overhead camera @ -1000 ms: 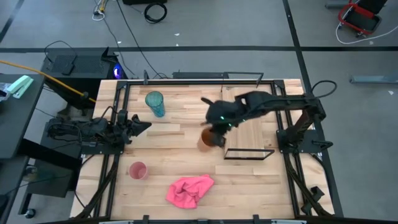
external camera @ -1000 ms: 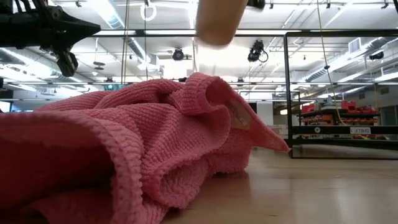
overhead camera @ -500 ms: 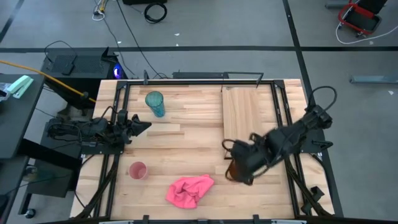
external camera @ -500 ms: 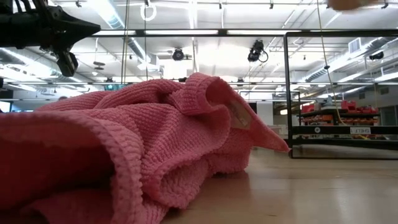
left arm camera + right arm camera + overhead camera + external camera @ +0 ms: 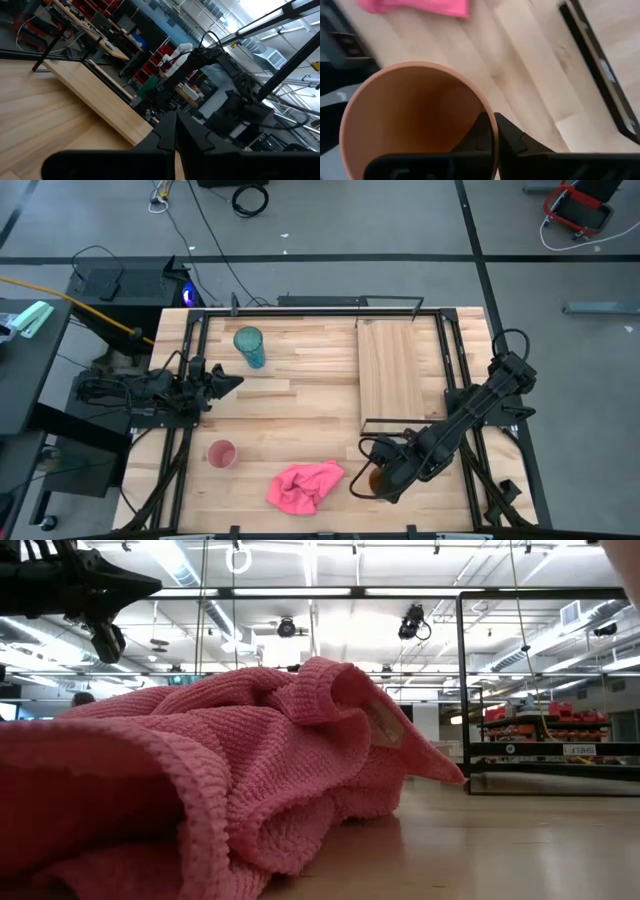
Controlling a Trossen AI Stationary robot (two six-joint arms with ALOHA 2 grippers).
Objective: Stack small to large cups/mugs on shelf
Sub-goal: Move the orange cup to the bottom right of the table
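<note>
Plank table (image 5: pixel 300 395): right gripper (image 5: pixel 381 478) has swung the clamped orange cup (image 5: pixel 376 479) to five o'clock, past the shelf (image 5: pixel 400 370).

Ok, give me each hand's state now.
Left hand: closed, holding nothing.
Right hand: closed on the orange cup.

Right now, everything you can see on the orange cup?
The orange cup is a handleless, opaque, plastic-looking cup with a thin round rim and an empty inside. The right gripper is shut on its rim, one finger inside the wall. In the high view it is at the table's near edge, between the pink cloth and the shelf's near end, mostly hidden under the gripper. It is held above the table.
</note>
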